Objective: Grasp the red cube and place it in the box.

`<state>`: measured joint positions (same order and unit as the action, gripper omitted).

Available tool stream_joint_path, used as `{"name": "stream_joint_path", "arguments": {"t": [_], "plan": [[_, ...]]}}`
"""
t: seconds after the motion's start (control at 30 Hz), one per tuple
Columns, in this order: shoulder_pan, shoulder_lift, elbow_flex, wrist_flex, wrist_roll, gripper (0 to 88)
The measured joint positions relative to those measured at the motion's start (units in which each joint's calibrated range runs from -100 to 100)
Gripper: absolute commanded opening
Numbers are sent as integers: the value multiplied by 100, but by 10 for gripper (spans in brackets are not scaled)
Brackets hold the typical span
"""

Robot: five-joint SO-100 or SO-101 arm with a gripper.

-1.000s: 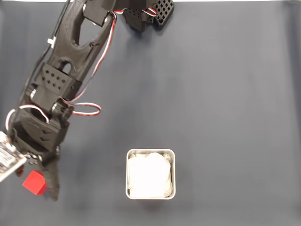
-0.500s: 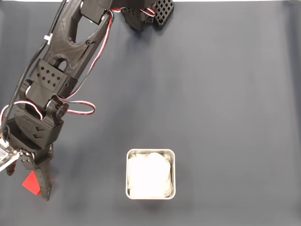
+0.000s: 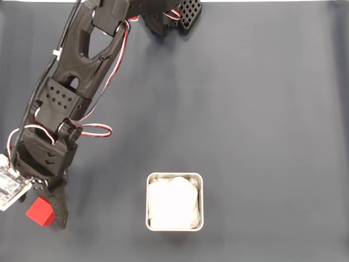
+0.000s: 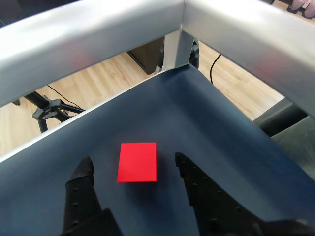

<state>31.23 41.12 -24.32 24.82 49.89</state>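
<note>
The red cube point(image 3: 38, 212) lies on the dark mat near the lower left corner in the fixed view. My gripper point(image 3: 42, 217) is down around it and open. One black finger point(image 3: 60, 210) stands just right of the cube; the other is hidden under the wrist camera board. In the wrist view the red cube point(image 4: 138, 161) sits flat between the two fingertips of the gripper point(image 4: 133, 163), with gaps on both sides. The box point(image 3: 148, 202), pale with a white lining, stands apart to the right, bottom centre.
The arm's base point(image 3: 169, 16) sits at the top edge. In the wrist view the mat's corner point(image 4: 184, 71) lies close beyond the cube, with aluminium frame rails point(image 4: 98, 34) above it and wooden floor past the edge. Bare mat stretches right of the box.
The gripper swung left over the cube's right side, then back right, so the cube shows whole between the fingers again. The cube and box have stayed in place.
</note>
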Motion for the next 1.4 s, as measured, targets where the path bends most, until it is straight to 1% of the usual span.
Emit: {"name": "stream_joint_path", "arguments": {"t": [0.63,0.93,1.1,1.4], "plan": [[-89,113,-36,0,-5,375],[-163,174,-45,-64,-10,292],[-193,174,-45,-64,63,266],[-193,174,-45,-64,166,183]]}}
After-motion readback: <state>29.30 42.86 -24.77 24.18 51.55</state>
